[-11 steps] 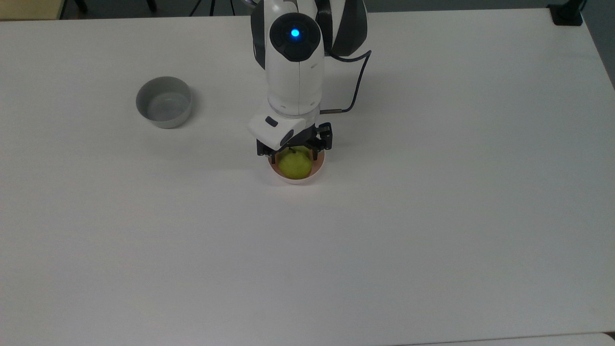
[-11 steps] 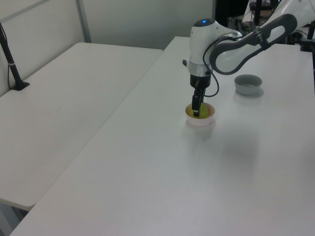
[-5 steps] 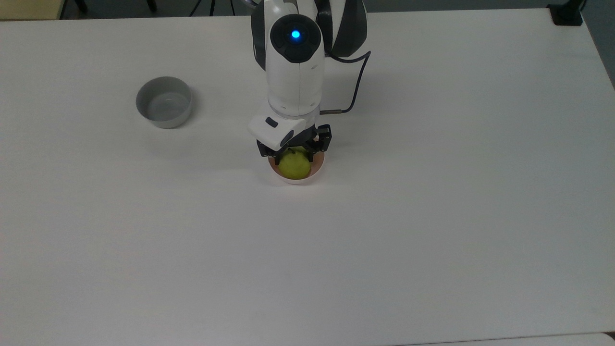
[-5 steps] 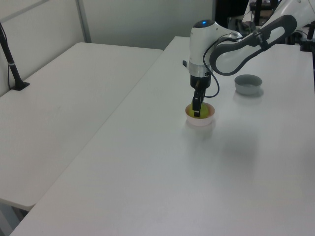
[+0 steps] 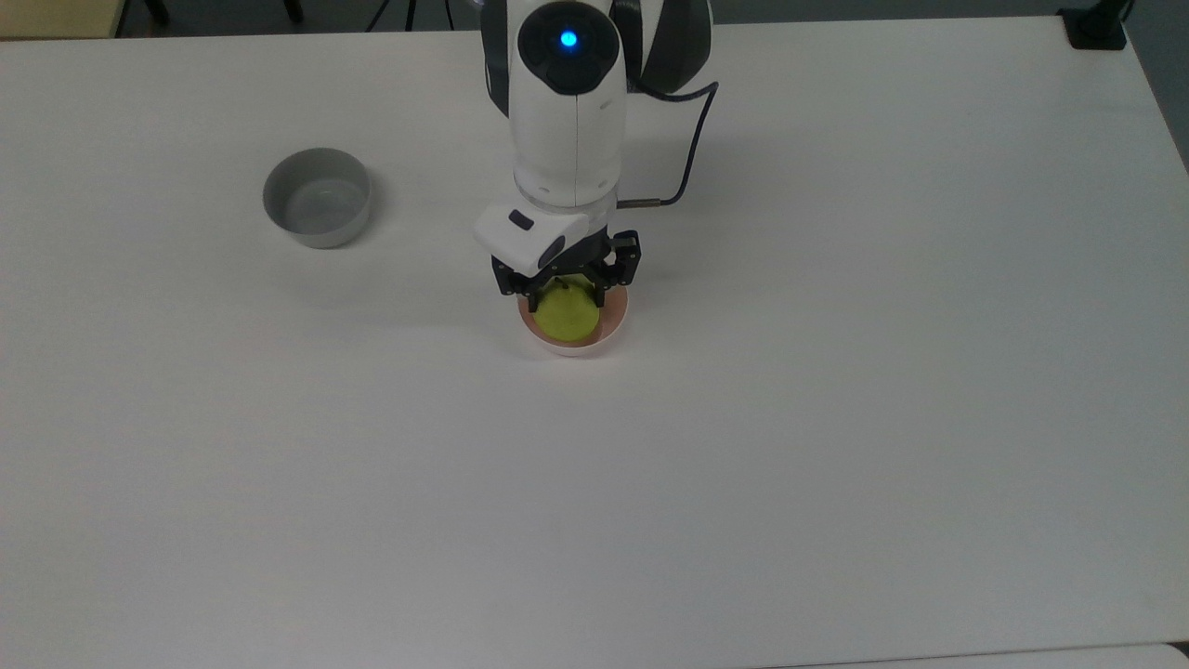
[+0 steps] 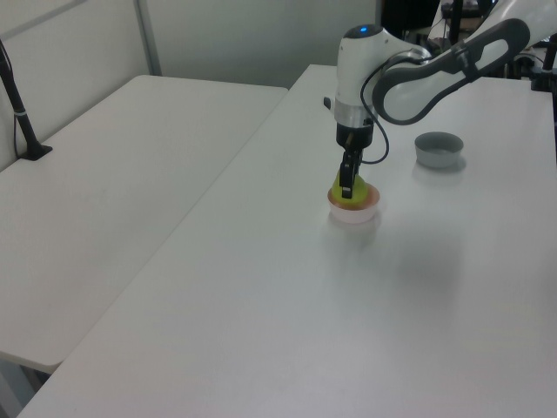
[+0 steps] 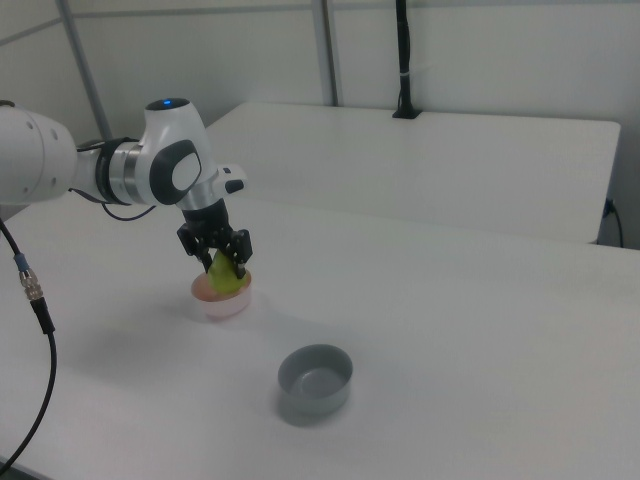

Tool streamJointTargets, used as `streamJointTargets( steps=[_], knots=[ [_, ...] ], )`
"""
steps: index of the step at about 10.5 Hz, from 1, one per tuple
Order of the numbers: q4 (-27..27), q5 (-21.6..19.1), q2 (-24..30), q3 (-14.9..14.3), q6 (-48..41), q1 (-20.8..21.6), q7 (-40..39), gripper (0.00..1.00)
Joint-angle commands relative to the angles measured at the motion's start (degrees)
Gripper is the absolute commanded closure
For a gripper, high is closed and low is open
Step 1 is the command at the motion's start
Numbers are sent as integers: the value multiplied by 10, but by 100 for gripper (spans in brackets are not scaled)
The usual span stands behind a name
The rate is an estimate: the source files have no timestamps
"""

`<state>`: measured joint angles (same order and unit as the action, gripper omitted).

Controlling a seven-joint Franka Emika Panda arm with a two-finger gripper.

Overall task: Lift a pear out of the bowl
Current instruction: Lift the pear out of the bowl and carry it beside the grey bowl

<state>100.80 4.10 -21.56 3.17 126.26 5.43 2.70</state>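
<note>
On the white bench [image 5: 836,418], a grey bowl [image 5: 318,197] stands well apart on the top view's left. Right of it, the arm points down over the pink bowl [image 5: 615,330], and its gripper [image 5: 568,295] is closed on the pear [image 5: 568,314], one finger on each side. The yellow-green pear sits over the middle of the bowl; in the right view it [image 7: 224,273] rises above the rim [image 7: 224,299], held between the dark fingers [image 7: 240,254].
</note>
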Motion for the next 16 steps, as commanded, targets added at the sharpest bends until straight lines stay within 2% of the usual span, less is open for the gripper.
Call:
streamJointTargets(
  steps=[1, 3, 6, 13, 16],
  knots=[
    [4, 8, 35, 0, -26, -1, 0, 100],
    [-17, 0, 53, 0, -64, -9, -22, 100],
    [-47, -4, 67, -1, -104, -45, -75, 100],
    [-54, -4, 60, -9, -95, -189, -265, 100],
    [-50, -2, 40, -10, -73, -231, -320, 100]
  ],
)
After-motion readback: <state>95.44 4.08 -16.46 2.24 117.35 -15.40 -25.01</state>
